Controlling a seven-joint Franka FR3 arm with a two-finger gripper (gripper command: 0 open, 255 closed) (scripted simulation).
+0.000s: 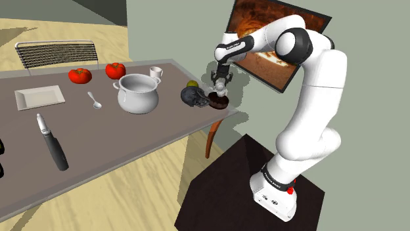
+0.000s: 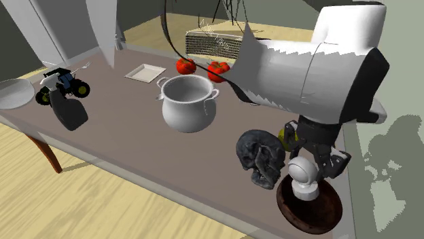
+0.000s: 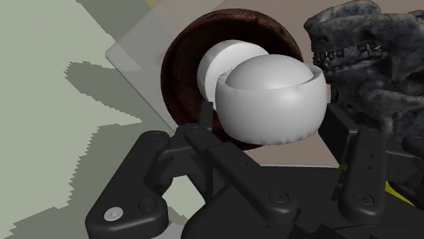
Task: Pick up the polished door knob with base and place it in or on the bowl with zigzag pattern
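Observation:
A smooth whitish door knob (image 2: 302, 174) with a round base (image 2: 306, 193) stands upright between the black fingers of my gripper (image 2: 310, 163), which is shut on its ball. The knob (image 3: 270, 102) hangs base-down over the middle of a dark brown bowl (image 2: 326, 216) at the table's corner. Its base is at about the height of the rim; I cannot tell whether it touches the bowl. In the shoulder view the gripper (image 1: 219, 84) points straight down above the bowl (image 1: 213, 104). In the wrist view the bowl's rim (image 3: 178, 75) rings the base behind the ball.
A dark skull-like object (image 2: 261, 157) lies right beside the bowl, with a yellow-green fruit (image 1: 191, 84) behind it. Farther along the table (image 1: 158, 134) are a white pot (image 1: 138, 93), a cup (image 1: 155, 73), two tomatoes (image 1: 80, 75), a spoon (image 1: 95, 100) and a white tray (image 1: 39, 98).

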